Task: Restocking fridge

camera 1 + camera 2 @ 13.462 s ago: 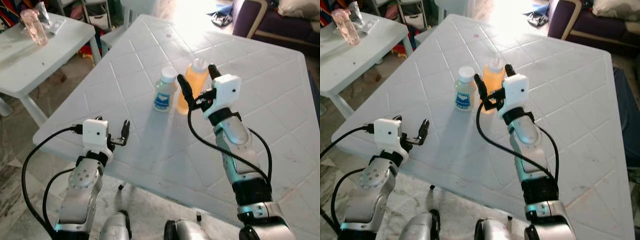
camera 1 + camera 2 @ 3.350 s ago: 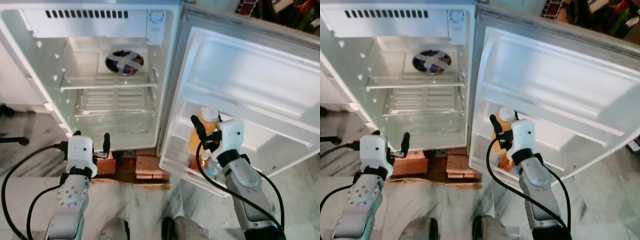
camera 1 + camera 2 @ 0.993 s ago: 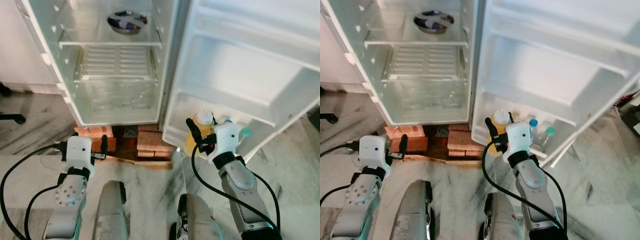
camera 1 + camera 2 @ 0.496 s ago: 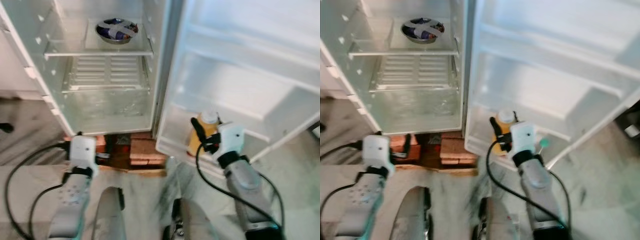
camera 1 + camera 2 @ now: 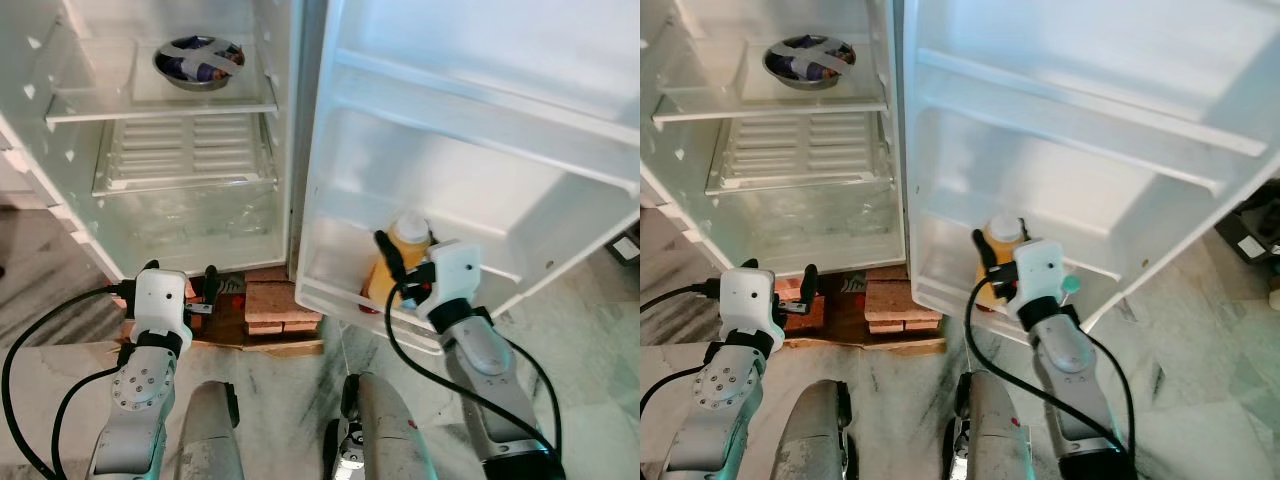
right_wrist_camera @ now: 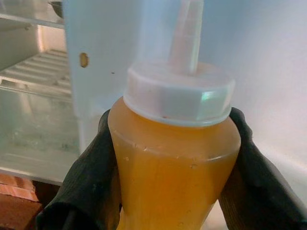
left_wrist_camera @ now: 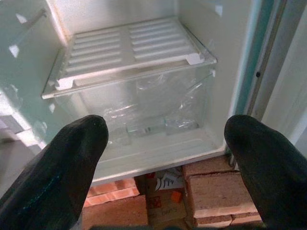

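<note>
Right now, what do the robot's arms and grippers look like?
Both arms are silver metal with jointed segments and looping black cables. Each wrist carries a white boxy camera housing. The left gripper and right gripper each have two long, black, rounded fingers.

The open fridge's upper glass shelf (image 5: 160,108) carries a metal bowl (image 5: 198,60) with a covering crossed by pale strips. Below it sits a slatted white shelf (image 5: 185,150) over a clear crisper drawer (image 7: 144,108) (crumpled plastic shows inside). The lowest door shelf (image 5: 345,295) holds an orange-filled squeeze bottle (image 5: 400,262) with a white cap, standing upright, and a green-capped item (image 5: 1069,285) just beside it. The fridge rests on red bricks (image 5: 275,305) on the marbled floor (image 5: 570,340).
</note>
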`<state>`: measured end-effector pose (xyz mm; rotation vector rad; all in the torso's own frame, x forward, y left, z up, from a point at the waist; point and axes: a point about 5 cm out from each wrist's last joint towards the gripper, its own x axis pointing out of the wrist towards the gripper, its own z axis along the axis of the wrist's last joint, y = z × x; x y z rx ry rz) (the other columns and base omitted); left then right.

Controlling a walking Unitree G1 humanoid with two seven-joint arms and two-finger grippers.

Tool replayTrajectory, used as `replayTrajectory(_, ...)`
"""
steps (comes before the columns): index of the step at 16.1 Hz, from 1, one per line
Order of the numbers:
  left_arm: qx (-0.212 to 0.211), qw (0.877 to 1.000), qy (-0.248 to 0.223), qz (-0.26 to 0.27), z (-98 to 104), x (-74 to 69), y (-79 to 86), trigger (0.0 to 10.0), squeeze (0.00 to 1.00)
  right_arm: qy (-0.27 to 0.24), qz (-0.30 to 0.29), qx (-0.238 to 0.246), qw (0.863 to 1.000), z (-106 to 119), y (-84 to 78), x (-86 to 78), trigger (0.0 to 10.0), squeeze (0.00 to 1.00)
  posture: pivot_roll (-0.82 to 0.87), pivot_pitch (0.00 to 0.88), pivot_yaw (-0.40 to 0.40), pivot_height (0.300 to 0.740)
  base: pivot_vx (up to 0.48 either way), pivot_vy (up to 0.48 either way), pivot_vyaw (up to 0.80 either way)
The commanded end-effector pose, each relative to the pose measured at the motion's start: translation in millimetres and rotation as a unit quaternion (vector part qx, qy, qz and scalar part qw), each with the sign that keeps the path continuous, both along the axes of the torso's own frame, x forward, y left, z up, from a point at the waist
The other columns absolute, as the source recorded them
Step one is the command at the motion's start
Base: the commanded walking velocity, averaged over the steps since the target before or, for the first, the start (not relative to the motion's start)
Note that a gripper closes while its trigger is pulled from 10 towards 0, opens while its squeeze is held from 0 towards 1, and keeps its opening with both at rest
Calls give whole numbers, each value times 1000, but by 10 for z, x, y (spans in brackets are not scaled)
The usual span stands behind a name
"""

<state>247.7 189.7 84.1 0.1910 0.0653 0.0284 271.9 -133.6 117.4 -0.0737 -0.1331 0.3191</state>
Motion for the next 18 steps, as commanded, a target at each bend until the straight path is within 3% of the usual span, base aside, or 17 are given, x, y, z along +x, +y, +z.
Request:
replayTrajectory(1,0,1000,7,0,-33,-27,7,10000,0,-8,-3,1,1000,34,-25,5,10000,0,90,163,-88,624,285,0,0)
replayTrajectory(5,-1,1000,5,-3,-26,-18,-2,10000,0,-7,-2,1,1000,37,-25,12,10000,0,90,162,-88,624,295,0,0)
replayTrajectory(9,-2,1000,5,-1,-37,-25,-14,10000,0,-5,4,1,1000,25,-16,19,10000,0,96,160,-90,620,0,0,0)
replayTrajectory(18,-1,1000,3,3,-15,-25,-25,10000,0,0,28,-2,1000,-4,39,10,10000,0,95,167,-88,543,0,0,0)
